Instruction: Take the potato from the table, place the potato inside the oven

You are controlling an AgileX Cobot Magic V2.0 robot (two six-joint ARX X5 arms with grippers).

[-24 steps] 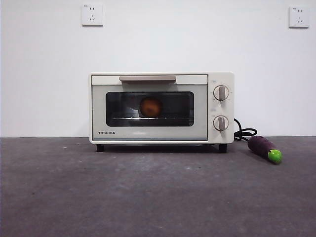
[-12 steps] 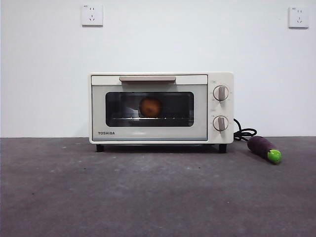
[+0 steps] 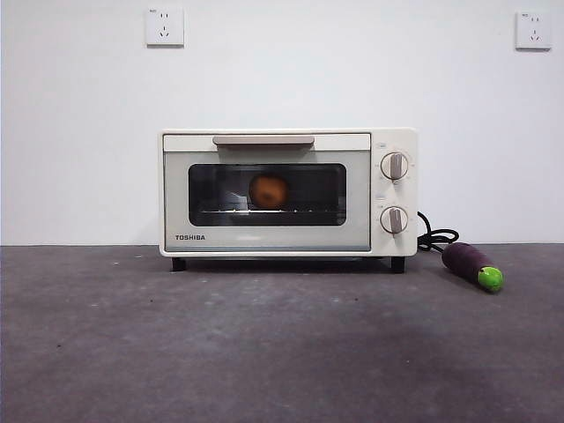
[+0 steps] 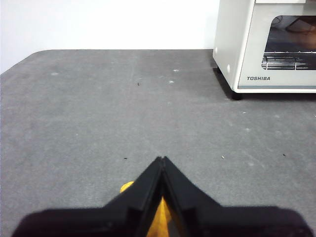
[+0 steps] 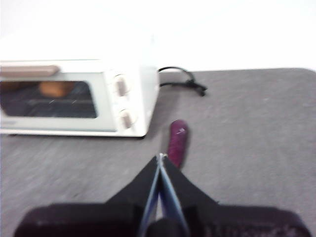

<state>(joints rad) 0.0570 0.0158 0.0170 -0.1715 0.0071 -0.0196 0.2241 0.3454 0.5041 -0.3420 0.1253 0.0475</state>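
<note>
The cream-white Toshiba oven (image 3: 286,192) stands at the back of the dark grey table (image 3: 264,352) with its glass door closed. Behind the glass, the orange-brown potato (image 3: 270,190) rests on the wire rack; the right wrist view also shows the potato (image 5: 55,89) inside. My left gripper (image 4: 161,159) is shut and empty, hovering over the table in front and to the left of the oven (image 4: 269,44). My right gripper (image 5: 160,157) is shut too, held back from the oven (image 5: 79,96) and well short of the eggplant. Neither arm appears in the front view.
A purple eggplant (image 3: 471,265) with a green tip lies on the table right of the oven, by the black power cord (image 3: 436,238). The eggplant (image 5: 177,139) sits well beyond my right fingertips. Two wall sockets are on the white wall.
</note>
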